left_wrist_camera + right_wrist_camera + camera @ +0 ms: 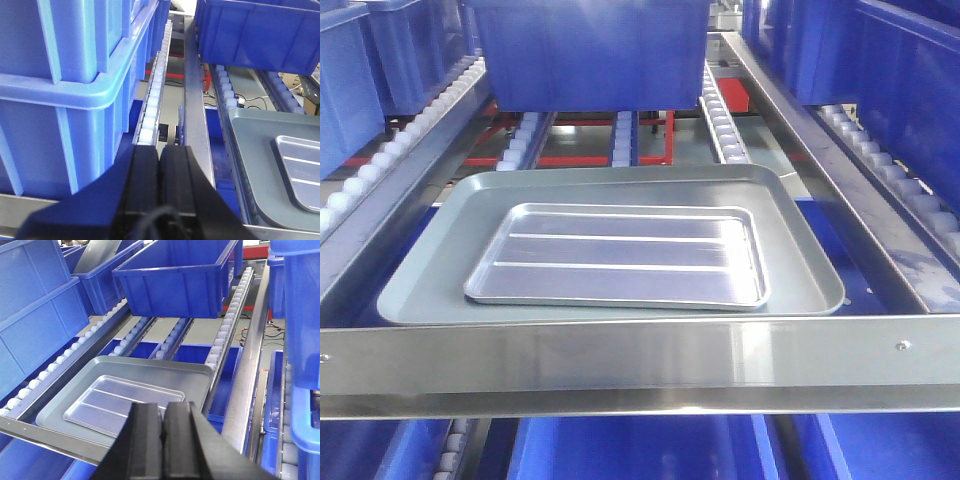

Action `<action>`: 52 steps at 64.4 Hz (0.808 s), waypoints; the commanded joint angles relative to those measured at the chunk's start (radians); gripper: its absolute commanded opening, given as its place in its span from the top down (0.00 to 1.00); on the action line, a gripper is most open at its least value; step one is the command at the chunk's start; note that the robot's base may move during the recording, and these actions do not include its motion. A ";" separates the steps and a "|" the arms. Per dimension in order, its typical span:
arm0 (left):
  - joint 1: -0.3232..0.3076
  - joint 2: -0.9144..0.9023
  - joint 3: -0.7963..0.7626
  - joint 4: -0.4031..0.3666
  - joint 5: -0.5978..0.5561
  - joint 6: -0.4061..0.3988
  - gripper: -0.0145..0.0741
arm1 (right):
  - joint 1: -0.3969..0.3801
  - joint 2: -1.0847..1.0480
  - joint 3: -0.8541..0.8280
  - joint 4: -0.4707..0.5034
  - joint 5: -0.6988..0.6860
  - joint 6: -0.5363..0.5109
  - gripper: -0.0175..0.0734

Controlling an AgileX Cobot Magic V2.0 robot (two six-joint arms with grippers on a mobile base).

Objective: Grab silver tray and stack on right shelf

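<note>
the silver tray [618, 256] lies flat inside the grey tray [430, 280] on the shelf [640, 362]. both the left gripper [159, 172] and right gripper [163, 432] have fingers pressed together, holding nothing.

Blue plastic bins [585, 50] crowd the racks on every side — more of them [640, 450] sit on the level below. Red frame bars [655, 135] show behind the rollers, and cables [272, 330] trail across a grey floor [250, 87] far back.
</note>
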 commanded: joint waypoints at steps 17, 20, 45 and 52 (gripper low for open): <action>0.000 -0.011 0.019 -0.009 -0.085 0.000 0.95 | -0.108 0.020 -0.014 -0.012 -0.101 -0.083 0.75; 0.000 -0.011 0.019 -0.009 -0.085 0.000 0.95 | -0.177 0.019 0.004 0.058 -0.114 -0.180 0.75; 0.000 -0.011 0.019 -0.009 -0.085 0.000 0.95 | -0.575 -0.099 0.427 0.271 -0.533 -0.405 0.75; 0.000 -0.011 0.019 -0.009 -0.085 0.000 0.95 | -0.578 -0.099 0.476 0.304 -0.573 -0.405 0.75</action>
